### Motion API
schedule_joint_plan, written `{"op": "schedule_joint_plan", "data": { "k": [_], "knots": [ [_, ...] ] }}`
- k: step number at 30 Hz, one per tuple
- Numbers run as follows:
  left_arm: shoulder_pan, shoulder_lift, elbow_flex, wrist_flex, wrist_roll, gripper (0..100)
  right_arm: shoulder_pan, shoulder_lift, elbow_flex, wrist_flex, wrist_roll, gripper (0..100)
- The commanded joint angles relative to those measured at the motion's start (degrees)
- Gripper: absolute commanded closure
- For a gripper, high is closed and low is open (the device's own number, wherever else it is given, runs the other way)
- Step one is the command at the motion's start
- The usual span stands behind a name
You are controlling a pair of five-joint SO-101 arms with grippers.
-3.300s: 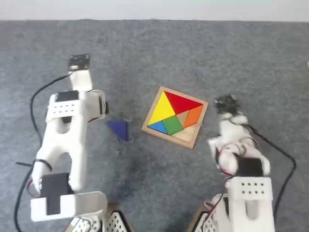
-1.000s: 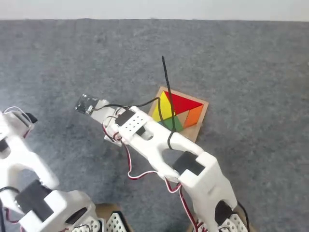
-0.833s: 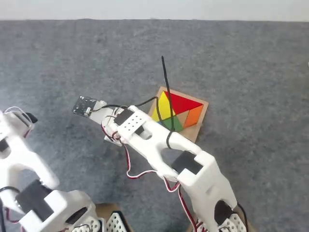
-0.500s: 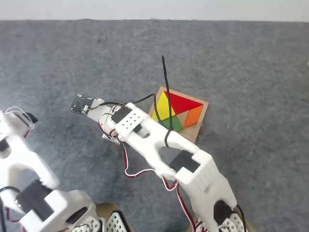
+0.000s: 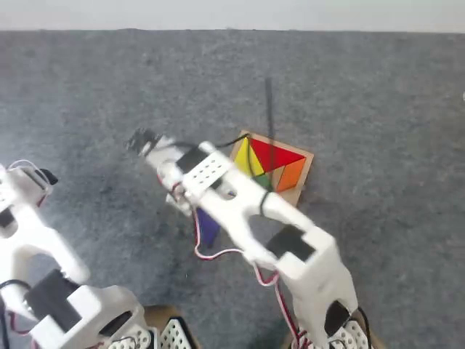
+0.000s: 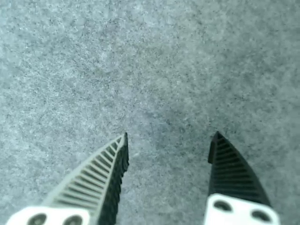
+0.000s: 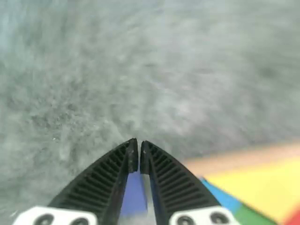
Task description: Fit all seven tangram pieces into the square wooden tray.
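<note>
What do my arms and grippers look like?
The left arm and right arm are white plastic with black motor blocks. The right one carries red-and-white wires and a black cable. The left gripper and right gripper have black, ribbed, pointed fingers.

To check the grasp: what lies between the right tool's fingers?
Nothing; the blue piece is not pinched by the right tool, as the right wrist view shows.

The surface under me is a grey cloth, like felt, with a rough and speckled grain. At the far side it ends at a pale strip. Directly on it lies the square wooden tray, turned so that one corner points to the far side.
</note>
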Motion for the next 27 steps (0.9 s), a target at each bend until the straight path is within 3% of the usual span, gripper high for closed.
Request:
{"op": "schedule_joint_plan", "data": {
  "k": [1,7,15,27],
  "knots": [
    [0.35,-3.08,-0.13,-0.88,-0.7,73,0.92,-13.67,-1.14,5.49,-5.36,92.0],
    [0.35,-3.08,-0.13,-0.7,-0.7,73,1.98,-26.68,5.19,14.81,-6.77,80.5],
    [1.49,-2.9,0.04,-0.7,-0.7,73,5.49,-29.14,29.1,-7.25,-18.9,80.5],
    [3.25,-3.34,1.54,-1.14,-0.79,73,-3.56,-29.05,32.53,-12.44,-18.37,80.0]
  ]
}}
